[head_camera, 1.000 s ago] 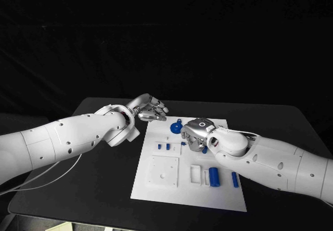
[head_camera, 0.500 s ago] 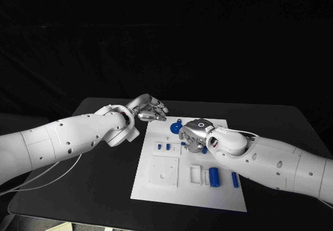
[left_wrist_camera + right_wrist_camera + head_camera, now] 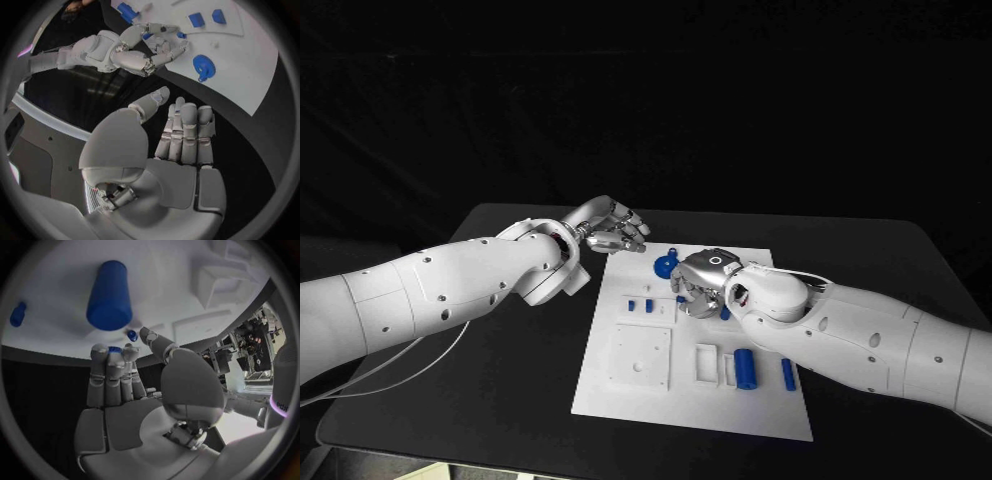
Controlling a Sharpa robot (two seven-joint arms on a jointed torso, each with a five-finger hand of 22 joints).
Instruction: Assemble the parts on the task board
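Note:
The white task board [image 3: 639, 400] lies in the middle of the black table. On it are a round blue part [image 3: 666, 265] near the far edge, a blue cylinder [image 3: 747, 368], a slim blue piece [image 3: 789, 373] and two small blue pieces [image 3: 639, 303]. My right hand [image 3: 704, 285] hangs low over the board's far half, beside the round part. The right wrist view has a small blue part [image 3: 114, 349] at its fingertips [image 3: 100, 352]; whether it is pinched I cannot tell. My left hand [image 3: 606, 228] hovers off the board's far left corner, fingers partly curled, holding nothing.
A raised white square block [image 3: 639, 358] and white slots [image 3: 707, 362] sit on the board's near half. In the right wrist view the blue cylinder [image 3: 109, 290] lies beyond the fingers. Bare black table [image 3: 516, 380] surrounds the board.
My right hand has crept a little to the left, closer to the round blue part. The left hand and the parts on the board have stayed put.

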